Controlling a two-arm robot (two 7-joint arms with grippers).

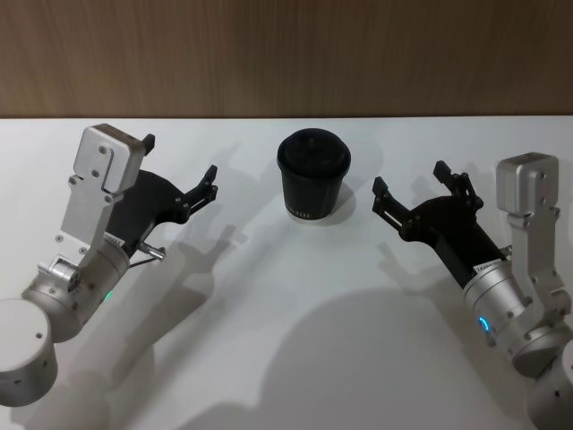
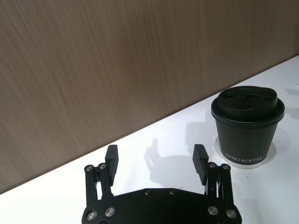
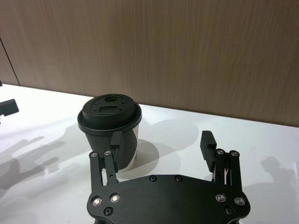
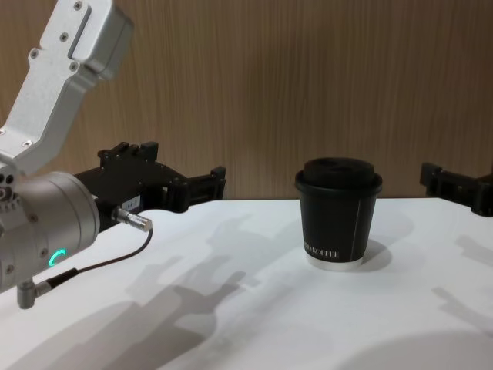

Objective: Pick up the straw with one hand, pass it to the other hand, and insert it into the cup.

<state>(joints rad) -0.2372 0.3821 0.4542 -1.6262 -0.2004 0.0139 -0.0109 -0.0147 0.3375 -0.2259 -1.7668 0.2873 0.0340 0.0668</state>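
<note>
The black paper cup (image 1: 312,175) with its domed lid stands upright on the white table (image 1: 295,340), toward the back and midway between my two arms. My left gripper (image 1: 181,159) hovers to the cup's left, open, with nothing between its fingers. On the other side my right gripper (image 1: 410,179) is also open and empty, pointing toward the cup. In the left wrist view the cup (image 2: 247,135) stands beyond and to one side of the spread fingers (image 2: 112,156). The right wrist view has the cup (image 3: 110,112) just past one finger (image 3: 117,144). The straw is out of view.
A brown wood-grain wall (image 1: 286,54) runs along the table's far edge. A thin black cable with a metal plug (image 4: 135,220) hangs off my left wrist. The chest view shows the cup (image 4: 337,216) between the left gripper (image 4: 181,166) and the right gripper (image 4: 454,185).
</note>
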